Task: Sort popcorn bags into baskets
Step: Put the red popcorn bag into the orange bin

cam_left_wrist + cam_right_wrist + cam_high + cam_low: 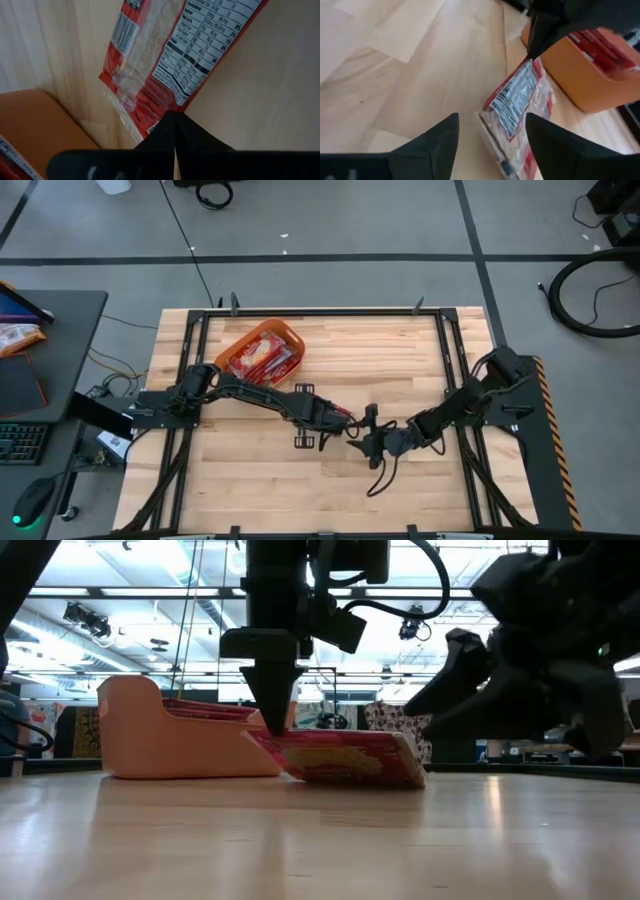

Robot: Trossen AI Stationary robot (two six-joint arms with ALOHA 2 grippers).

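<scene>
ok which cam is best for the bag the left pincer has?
Right wrist view: the popcorn bag lies mostly in view, label up, the left pincer shut on its end near the basket. Left wrist view crops it. Low view shows it edge-on. High view hides most of it under the arms.

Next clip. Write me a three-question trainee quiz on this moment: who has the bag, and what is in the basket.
1. True or false: the right gripper is clamped on the popcorn bag.
2. Which one pinches the bag's edge? A) left gripper B) right gripper C) neither
3. Fill in: the orange basket already contains more red ____.

Key:
1. False. The right gripper stands open, short of the bag.
2. A.
3. popcorn bags
</scene>
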